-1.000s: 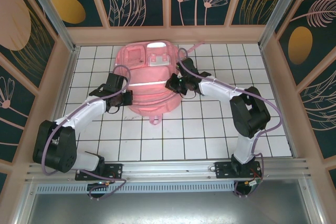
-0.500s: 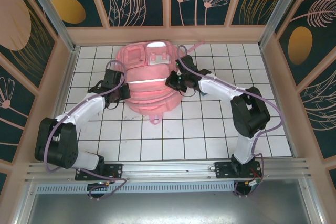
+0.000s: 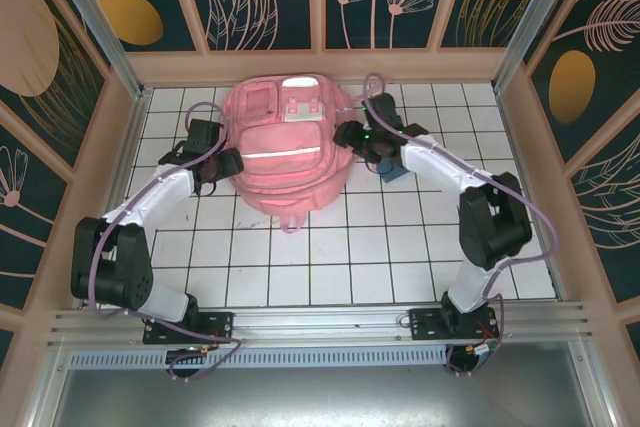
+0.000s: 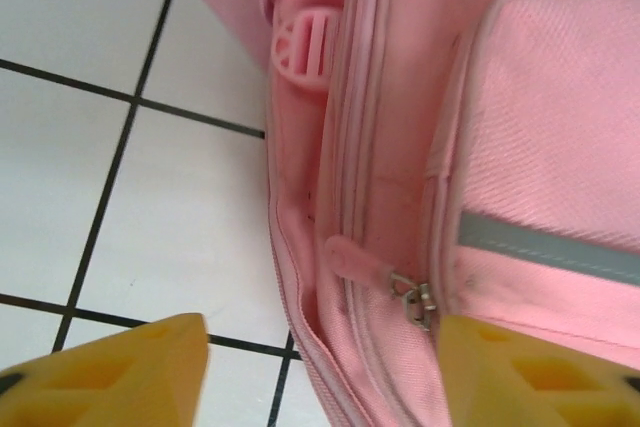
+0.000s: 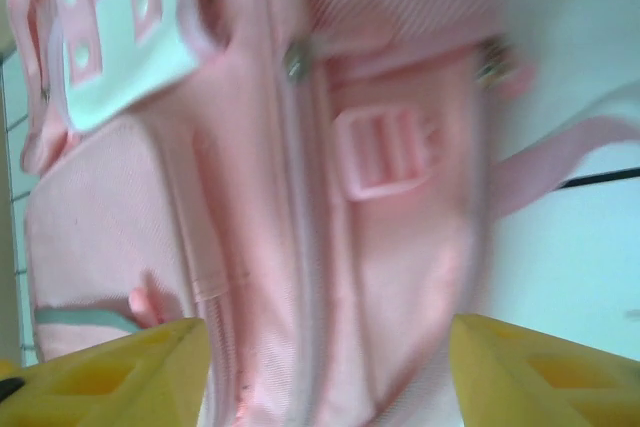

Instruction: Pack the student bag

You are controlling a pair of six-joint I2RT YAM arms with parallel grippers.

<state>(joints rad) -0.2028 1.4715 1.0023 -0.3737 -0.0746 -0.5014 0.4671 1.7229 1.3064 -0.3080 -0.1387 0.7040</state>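
Observation:
The student bag (image 3: 285, 147), a large pink backpack with a pale stripe and white patches, lies flat at the back middle of the tiled table. My left gripper (image 3: 231, 161) stands open at the bag's left side. In the left wrist view its yellow fingertips (image 4: 110, 372) are spread wide, with the bag's side seam and a metal zipper pull (image 4: 414, 297) between them, untouched. My right gripper (image 3: 348, 136) is open at the bag's right side. In the right wrist view the bag's side (image 5: 330, 247) with a strap buckle (image 5: 385, 152) shows between its fingertips (image 5: 545, 372).
A small blue object (image 3: 392, 173) lies on the table under the right arm. A pink strap (image 3: 372, 92) trails from the bag's back right. Pillars and patterned walls close the table on three sides. White tiles (image 3: 330, 257) stretch in front of the bag.
Both grippers went from shut to open at the bag's sides. The bag lies in about the same place and much as before. Both arms have moved back.

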